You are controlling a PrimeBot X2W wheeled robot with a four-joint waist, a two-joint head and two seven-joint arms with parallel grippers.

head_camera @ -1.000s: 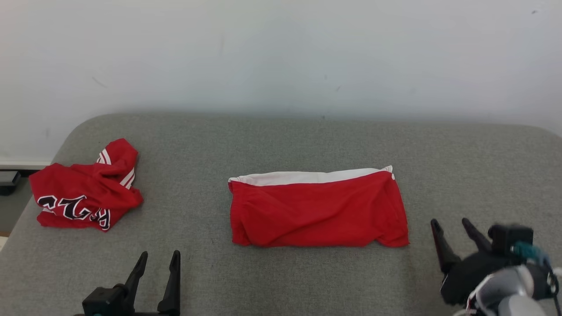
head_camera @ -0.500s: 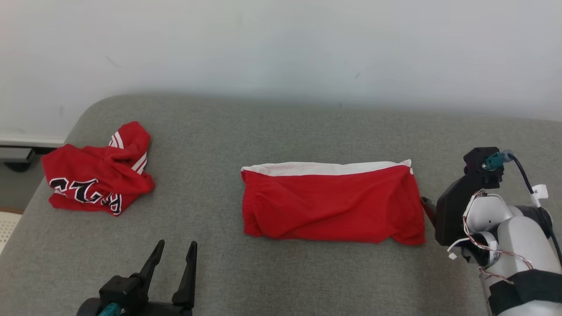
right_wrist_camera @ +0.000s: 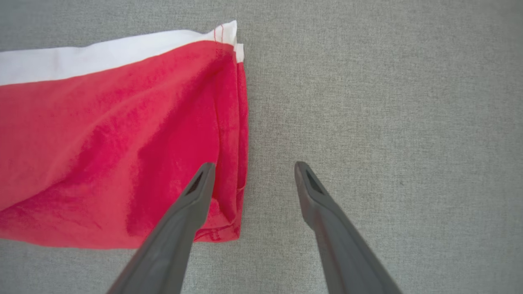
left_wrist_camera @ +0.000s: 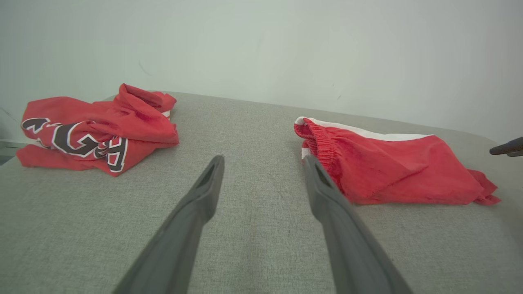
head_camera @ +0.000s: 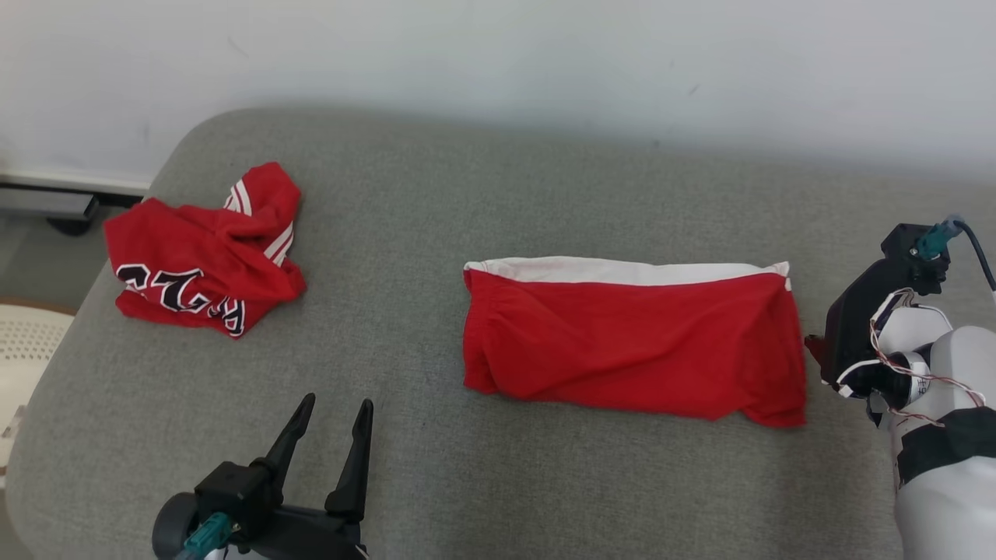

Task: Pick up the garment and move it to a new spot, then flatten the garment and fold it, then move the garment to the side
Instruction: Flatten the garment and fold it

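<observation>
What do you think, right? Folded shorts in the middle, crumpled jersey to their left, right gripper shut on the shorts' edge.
Not shut. The right wrist view shows the right gripper open, straddling the shorts' edge, gripping nothing. Folded shorts in the middle, crumpled jersey to their left: correct.

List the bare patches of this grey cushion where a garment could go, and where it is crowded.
Free: the strip between the crumpled garment and the folded garment; the grey cushion's far band by the wall; the near edge below the folded garment. Crowded: the folded garment's right end, where the right gripper hovers.
</observation>
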